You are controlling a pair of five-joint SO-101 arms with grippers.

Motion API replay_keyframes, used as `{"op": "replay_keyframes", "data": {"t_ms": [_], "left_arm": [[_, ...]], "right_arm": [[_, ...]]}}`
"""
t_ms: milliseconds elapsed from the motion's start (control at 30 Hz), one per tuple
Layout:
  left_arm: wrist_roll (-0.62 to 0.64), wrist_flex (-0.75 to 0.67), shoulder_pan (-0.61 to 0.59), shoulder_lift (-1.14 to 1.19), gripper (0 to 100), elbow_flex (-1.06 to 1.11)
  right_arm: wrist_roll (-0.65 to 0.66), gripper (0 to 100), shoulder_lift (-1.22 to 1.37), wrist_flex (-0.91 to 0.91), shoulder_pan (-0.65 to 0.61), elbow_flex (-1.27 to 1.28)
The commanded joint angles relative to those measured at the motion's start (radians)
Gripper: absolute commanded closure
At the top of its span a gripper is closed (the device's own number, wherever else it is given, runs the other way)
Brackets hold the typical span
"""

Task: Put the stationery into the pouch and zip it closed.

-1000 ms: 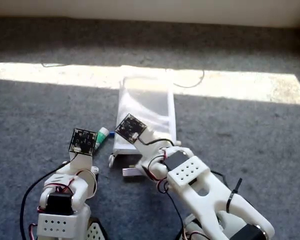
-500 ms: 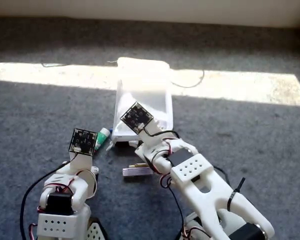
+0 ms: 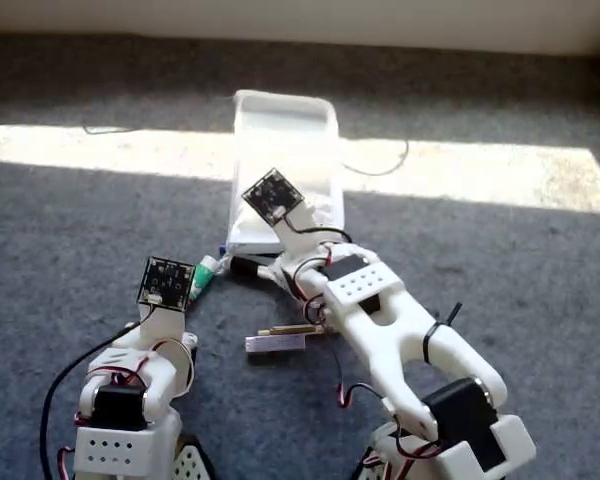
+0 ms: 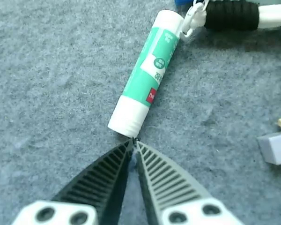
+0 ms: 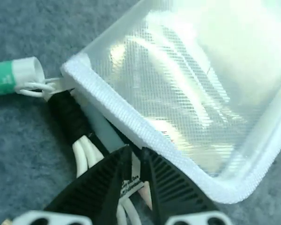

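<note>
- left gripper (image 4: 133, 141) closed and empty, tips at the glue stick (image 4: 147, 77) end
- right gripper (image 5: 136, 154) pinched on a white tag (image 5: 131, 182) by the pouch (image 5: 187, 89) edge
- pouch flat on carpet (image 3: 500, 260), glue stick beside its corner

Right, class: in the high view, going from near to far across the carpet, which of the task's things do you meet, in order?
Grey eraser → glue stick → pouch.
</note>
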Motion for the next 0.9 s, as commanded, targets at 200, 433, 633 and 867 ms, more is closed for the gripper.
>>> {"op": "replay_keyframes", "data": {"t_ms": [200, 433, 633, 867], "left_arm": [[0.005, 0.003, -0.012, -0.002, 99, 0.019], [0.005, 0.003, -0.012, -0.002, 99, 0.019], [0.005, 0.003, -0.012, -0.002, 99, 0.019], [0.005, 0.003, -0.012, -0.002, 99, 0.019]], "right_arm": [[-0.011, 77.4, -0.165, 0.358, -0.005, -0.160], [-0.011, 76.4, -0.170, 0.499, -0.137, -0.194], [-0.006, 76.4, -0.168, 0.490, -0.148, -0.194], [-0.005, 76.4, -0.045, 0.456, -0.142, -0.174]]}}
